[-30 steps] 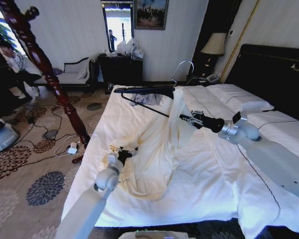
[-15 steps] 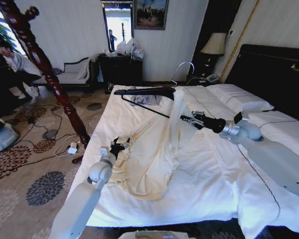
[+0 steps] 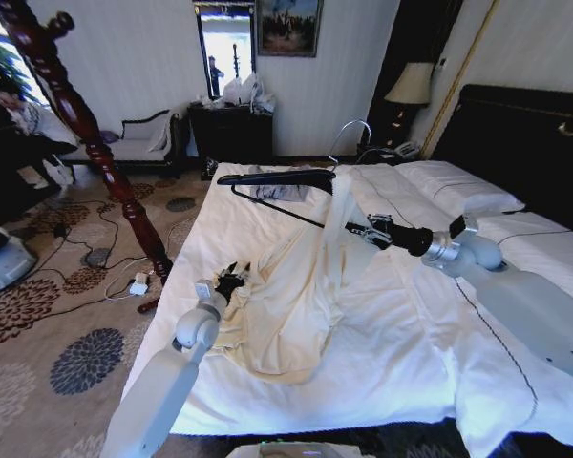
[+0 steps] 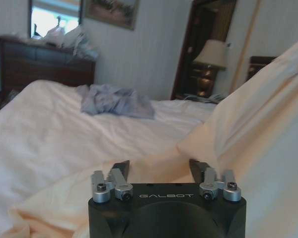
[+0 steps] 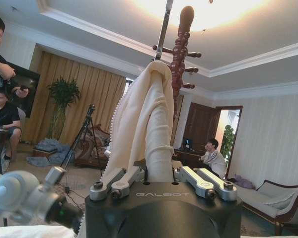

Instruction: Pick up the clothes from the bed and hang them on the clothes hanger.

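Observation:
The cream clothes (image 3: 301,286) hang by one part from the black clothes hanger (image 3: 277,177) and trail down onto the bed (image 3: 392,353). My right gripper (image 3: 363,230) is shut on the hanger's cloth-covered end and holds it above the bed. In the right wrist view the clothes (image 5: 144,114) drape over the hanger just beyond the right gripper (image 5: 159,173). My left gripper (image 3: 231,280) is at the clothes' left edge above the duvet. In the left wrist view the left gripper (image 4: 160,168) is open, with cream fabric (image 4: 248,129) lying just ahead of its fingers.
A small grey-blue garment (image 3: 277,191) lies at the bed's far end. A reddish-brown wooden post (image 3: 86,124) leans left of the bed, over carpet with cables. Pillows (image 3: 458,186) and a dark headboard are at the right. A dresser stands by the far wall.
My left arm has lifted its gripper a little at the clothes' edge. The right gripper and hanger have barely moved.

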Tool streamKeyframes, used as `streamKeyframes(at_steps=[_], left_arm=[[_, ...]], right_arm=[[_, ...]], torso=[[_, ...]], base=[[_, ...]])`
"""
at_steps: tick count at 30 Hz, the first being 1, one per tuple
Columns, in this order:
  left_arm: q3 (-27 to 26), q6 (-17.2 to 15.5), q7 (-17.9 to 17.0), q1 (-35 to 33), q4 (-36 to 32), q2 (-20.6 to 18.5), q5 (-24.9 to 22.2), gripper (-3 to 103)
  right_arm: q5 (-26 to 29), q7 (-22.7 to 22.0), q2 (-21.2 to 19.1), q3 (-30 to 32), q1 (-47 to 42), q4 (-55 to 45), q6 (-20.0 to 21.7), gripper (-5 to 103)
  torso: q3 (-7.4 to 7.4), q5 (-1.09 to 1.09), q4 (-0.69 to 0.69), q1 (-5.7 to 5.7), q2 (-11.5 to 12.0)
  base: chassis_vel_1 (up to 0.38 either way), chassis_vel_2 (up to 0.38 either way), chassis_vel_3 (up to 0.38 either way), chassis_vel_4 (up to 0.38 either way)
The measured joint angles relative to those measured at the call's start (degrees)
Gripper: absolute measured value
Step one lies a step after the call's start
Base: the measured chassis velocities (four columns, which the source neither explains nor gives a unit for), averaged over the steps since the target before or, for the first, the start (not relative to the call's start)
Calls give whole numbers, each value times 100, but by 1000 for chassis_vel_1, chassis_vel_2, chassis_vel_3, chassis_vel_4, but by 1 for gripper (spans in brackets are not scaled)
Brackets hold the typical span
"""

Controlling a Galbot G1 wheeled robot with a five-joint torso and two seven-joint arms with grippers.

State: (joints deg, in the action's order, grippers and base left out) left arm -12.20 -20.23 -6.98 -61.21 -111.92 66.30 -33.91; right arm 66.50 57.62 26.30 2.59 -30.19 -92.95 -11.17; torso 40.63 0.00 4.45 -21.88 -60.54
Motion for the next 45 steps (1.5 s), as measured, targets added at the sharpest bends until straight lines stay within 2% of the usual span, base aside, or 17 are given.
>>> streamKeyframes(at_steps=[3, 4, 5, 8, 14, 18, 21, 25, 27, 31, 33, 35, 36, 37, 40, 42, 45], left_arm=[[-278, 189, 287, -285, -315, -59, 138, 86], [-327, 338, 445, -384, -417, -65, 65, 86], [-327, 338, 445, -384, -417, -65, 65, 86], [-154, 601, 791, -595, -505, -37, -16, 98], [202, 675, 815, -583, -52, 251, 353, 100], [236, 666, 789, -397, 252, 312, 355, 103], [240, 666, 738, -268, 413, 315, 352, 100], [246, 637, 739, -50, 573, 308, 129, 99], [273, 629, 747, 70, 676, 310, 54, 96], [321, 584, 747, 353, 789, 302, -256, 77], [316, 568, 747, 359, 762, 287, -328, 77], [264, 528, 753, 357, 685, 190, -573, 66], [251, 529, 761, 352, 687, 172, -604, 60], [251, 529, 761, 352, 687, 172, -604, 60], [194, 585, 793, 295, 705, 155, -663, 44], [179, 593, 809, 259, 686, 151, -691, 44], [105, 662, 830, 141, 604, 158, -823, 28]], right_arm=[[-9, 39, 14, -16, 30, 73, -1, 20], [-11, 47, 40, -30, 58, 104, -1, 20], [-11, 47, 40, -30, 58, 104, -1, 20], [-14, 36, 143, -49, 91, 127, 5, 20], [-53, 4, 235, -57, 51, 126, 15, 20], [-50, -7, 171, -63, 47, 124, 16, 20], [-32, -16, 141, -68, 60, 91, 19, 20], [-6, -55, 139, -81, 91, 26, 29, 20], [5, -72, 141, -82, 102, -3, 30, 20], [56, -113, 142, -76, 113, -83, 35, 20], [57, -114, 142, -74, 113, -83, 36, 20], [57, -115, 149, -69, 116, -58, 36, 20], [57, -115, 154, -69, 120, -50, 36, 20], [57, -115, 154, -69, 120, -50, 36, 20], [58, -116, 158, -87, 166, -36, 41, 20], [59, -116, 156, -92, 180, -32, 42, 20], [70, -110, 140, -96, 193, -8, 43, 20]], torso=[[0, 0, -1, 0, 0], [0, 0, -2, 0, 0], [0, 0, -2, 0, 0], [0, 0, 0, 0, 0], [1, 0, -1, 0, 1], [0, 0, 2, 0, 0], [0, 0, 0, 0, 0], [0, 0, -1, 0, 0], [0, 0, 0, 0, 0], [1, -1, 1, -1, 0], [1, 0, 1, -1, 1], [0, 0, 0, 1, 0], [0, 0, 0, 1, 0], [0, 0, 0, 1, 0], [1, 0, 0, 0, 1], [1, 0, 0, 0, 1], [0, -1, 0, 1, 0]], base=[[0, 0, 0, 0], [0, 0, 0, 0], [0, 0, 0, 0], [0, 0, 0, 0], [0, 0, 0, 0], [0, 0, 0, 0], [0, 0, 0, 0], [0, 0, 0, 0], [0, 0, 0, 0], [0, 0, 0, 0], [0, 0, 0, 0], [0, 0, 0, 0], [0, 0, 0, 0], [0, 0, 0, 0], [0, 0, 0, 0], [0, 0, 0, 0], [0, 0, 0, 0]])
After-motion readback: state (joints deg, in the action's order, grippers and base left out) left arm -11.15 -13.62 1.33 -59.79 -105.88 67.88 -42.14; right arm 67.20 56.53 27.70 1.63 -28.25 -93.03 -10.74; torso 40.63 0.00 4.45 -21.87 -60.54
